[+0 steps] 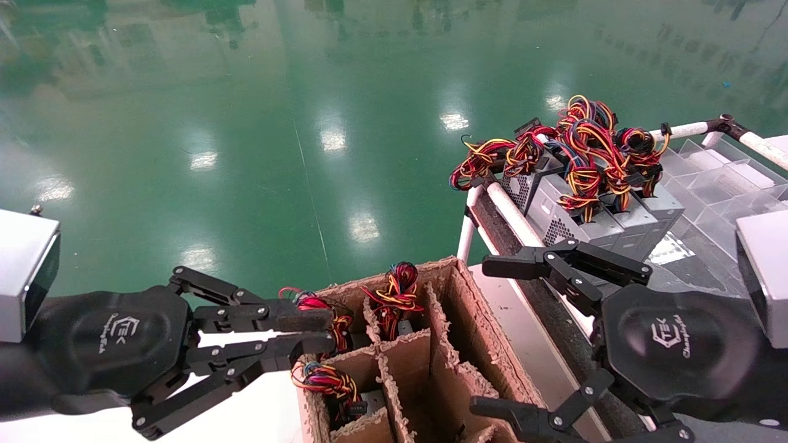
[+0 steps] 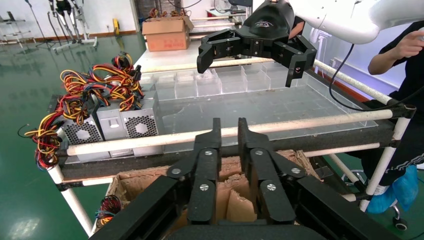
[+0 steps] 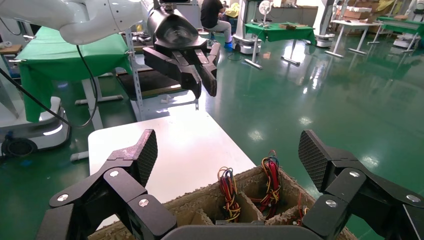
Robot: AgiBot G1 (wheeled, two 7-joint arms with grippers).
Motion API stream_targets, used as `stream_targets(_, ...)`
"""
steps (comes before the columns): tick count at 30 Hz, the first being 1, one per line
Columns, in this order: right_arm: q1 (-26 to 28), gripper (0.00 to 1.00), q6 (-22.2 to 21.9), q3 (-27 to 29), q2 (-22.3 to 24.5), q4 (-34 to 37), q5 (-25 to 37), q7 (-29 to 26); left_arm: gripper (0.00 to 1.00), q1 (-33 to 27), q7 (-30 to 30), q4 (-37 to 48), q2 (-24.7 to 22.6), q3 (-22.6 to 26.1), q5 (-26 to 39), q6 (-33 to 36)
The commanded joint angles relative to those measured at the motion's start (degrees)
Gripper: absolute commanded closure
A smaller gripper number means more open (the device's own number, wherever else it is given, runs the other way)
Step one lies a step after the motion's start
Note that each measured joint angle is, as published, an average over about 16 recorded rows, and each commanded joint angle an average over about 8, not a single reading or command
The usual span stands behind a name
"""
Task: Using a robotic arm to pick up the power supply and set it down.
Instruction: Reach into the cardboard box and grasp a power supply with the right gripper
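Looking at the scene, you are seeing a task that is already under way, though no power supply is being held. The power supplies (image 1: 591, 215) are standing in a row on the rack (image 1: 505, 215) at the far right, their wire bundles piled on top. Some wire tails are already showing in the far compartments of the cardboard divider box (image 1: 474, 344), so probably a few units are placed there. The right gripper (image 1: 492, 335) is hovering with its fingers wide apart, between the box and the rack, near the row but not touching it. The left gripper (image 1: 323, 335) is reaching over the left edge of the box, its fingers nearly together and empty.
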State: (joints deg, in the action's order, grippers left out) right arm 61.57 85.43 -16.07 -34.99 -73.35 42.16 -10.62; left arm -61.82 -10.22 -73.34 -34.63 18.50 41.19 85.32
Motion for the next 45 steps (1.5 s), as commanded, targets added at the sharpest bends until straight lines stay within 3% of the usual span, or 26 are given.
stream_targets(1,0.01,0.0,0.12,0.02,-0.01,-0.03,-0.16,-0.07,0.0,0.0,0.0,0.0,0.0,0.0,0.0,0.0)
stream_targets(12,-0.99,0.0,-5.02,-1.75,-1.07,0.76,7.04,2.28,0.0,-0.02,0.02,0.03,0.0,0.03,-0.01,0.01)
stream_targets(24,0.31,0.0,-8.88,-7.76,-10.4,5.37,16.96,6.26,0.0,-0.04,0.04,0.04,0.01,0.07,-0.04,0.0)
stream_targets(30,1.83,0.0,-8.6,-9.96,-14.42,8.29,19.43,7.86,0.0,-0.02,0.02,0.02,0.01,0.04,-0.02,0.0)
stream_targets(36,2.38,0.0,-8.58,-10.37,-15.32,8.93,20.2,8.43,0.0,0.0,0.0,0.0,0.0,0.01,0.0,0.0)
stream_targets(45,2.4,0.0,-12.8,-13.66,-22.29,11.43,24.73,8.48,0.0,-0.02,0.02,0.03,0.0,0.02,-0.01,0.01)
